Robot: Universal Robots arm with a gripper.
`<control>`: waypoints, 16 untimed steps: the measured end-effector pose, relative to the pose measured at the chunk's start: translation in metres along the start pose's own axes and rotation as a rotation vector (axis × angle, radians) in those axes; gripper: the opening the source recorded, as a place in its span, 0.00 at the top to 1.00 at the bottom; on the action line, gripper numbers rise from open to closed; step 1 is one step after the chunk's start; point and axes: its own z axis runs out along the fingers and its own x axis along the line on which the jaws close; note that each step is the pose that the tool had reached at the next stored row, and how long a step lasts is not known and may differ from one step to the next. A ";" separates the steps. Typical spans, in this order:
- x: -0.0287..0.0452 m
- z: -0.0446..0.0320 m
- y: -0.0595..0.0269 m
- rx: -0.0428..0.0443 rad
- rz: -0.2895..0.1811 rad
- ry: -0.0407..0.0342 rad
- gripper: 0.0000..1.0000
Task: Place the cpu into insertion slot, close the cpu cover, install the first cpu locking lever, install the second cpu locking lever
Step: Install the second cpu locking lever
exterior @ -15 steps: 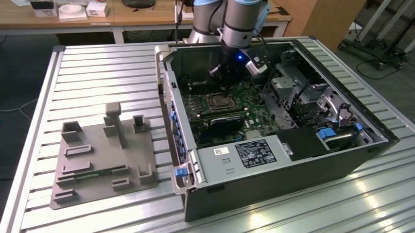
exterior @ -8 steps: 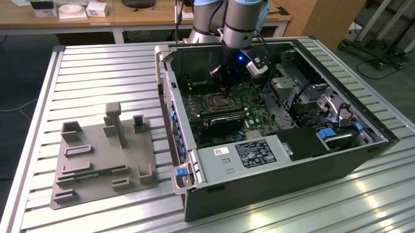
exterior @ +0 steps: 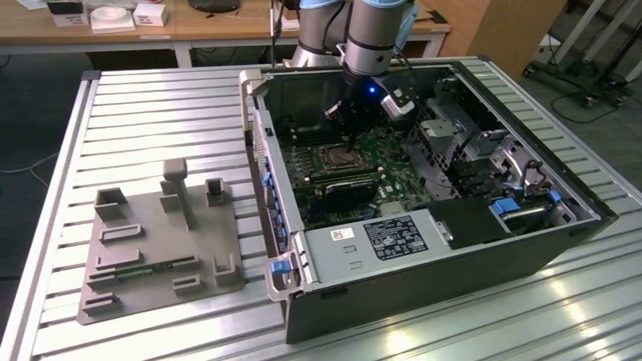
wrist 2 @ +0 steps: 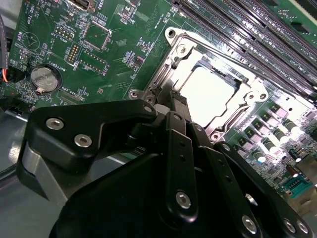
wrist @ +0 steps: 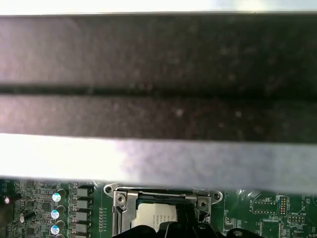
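Inside the computer case [exterior: 441,226], the gripper [wrist 2: 174,99] is held with fingers together at the cpu cover [wrist 2: 237,106], which is laid over the cpu [wrist 2: 213,91].

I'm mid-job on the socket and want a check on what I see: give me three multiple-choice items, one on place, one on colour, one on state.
1. Where is the hand?
A. over the grey fixture on the table
B. at the edge of the cpu cover inside the computer case
C. outside the case

2. What colour is the circuit board?
A. blue
B. red
C. green

3. How does the cpu lie?
A. seated in the socket, its top showing through the cover's window
B. held in the hand
C. on the table

Answers: B, the second wrist view shows the tips there; C, both wrist views show green; A, its pale top shows inside the frame.
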 end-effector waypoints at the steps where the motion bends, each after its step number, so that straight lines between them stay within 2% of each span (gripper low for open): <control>1: 0.0000 0.0000 0.0000 0.0000 0.000 0.0000 0.90; 11: -0.0076 0.0002 -0.0002 0.0003 0.000 0.0000 0.90; 16: -0.0078 -0.0001 -0.0003 0.0085 0.000 0.0003 0.90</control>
